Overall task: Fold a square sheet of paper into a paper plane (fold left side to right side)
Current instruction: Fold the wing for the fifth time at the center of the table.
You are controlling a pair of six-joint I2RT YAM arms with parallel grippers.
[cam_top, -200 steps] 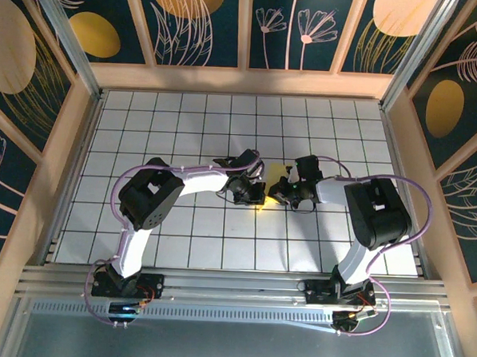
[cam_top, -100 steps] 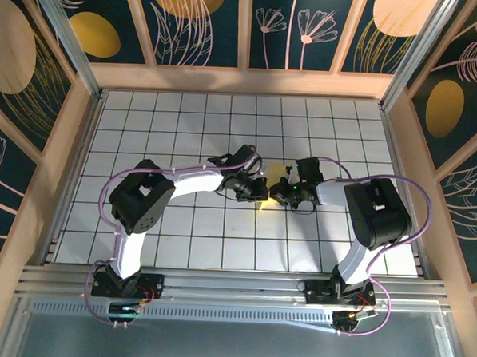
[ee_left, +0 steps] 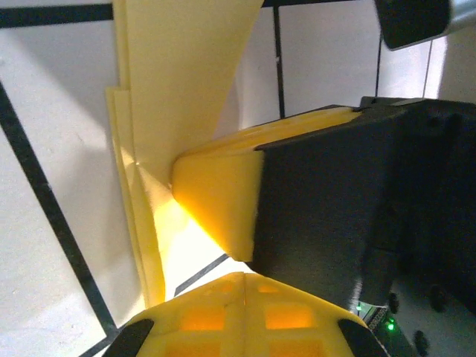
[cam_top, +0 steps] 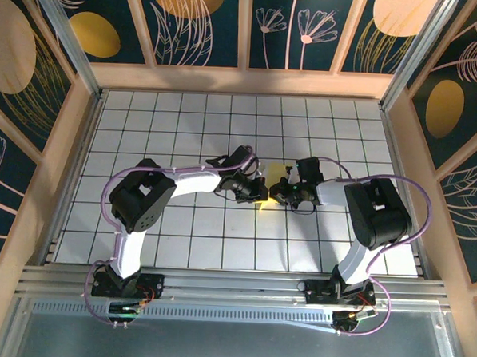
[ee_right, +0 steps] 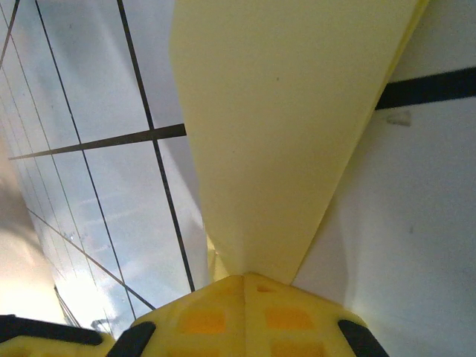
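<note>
The square sheet of paper (cam_top: 278, 172) lies partly folded, pale yellow, at the table's middle between both grippers. In the left wrist view the paper (ee_left: 178, 74) has a raised flap and stacked edges down its left side. My left gripper (cam_top: 259, 192) is shut, and its yellow tips (ee_left: 245, 279) sit beside the paper's lower edge. My right gripper (cam_top: 279, 190) is shut too. Its yellow fingertip (ee_left: 219, 197) presses against the fold under the flap. In the right wrist view the flap of paper (ee_right: 290, 111) rises straight from my shut right gripper (ee_right: 244, 277).
White gridded table (cam_top: 185, 120) enclosed by wooden side rails (cam_top: 72, 154) and a patterned back wall. Both arms bend inward, their wrists nearly touching at the centre. Open tiles lie on all sides of the paper.
My left arm's elbow swung left and its gripper slid slightly right toward the paper. The right arm has barely moved. Both grippers stayed shut.
</note>
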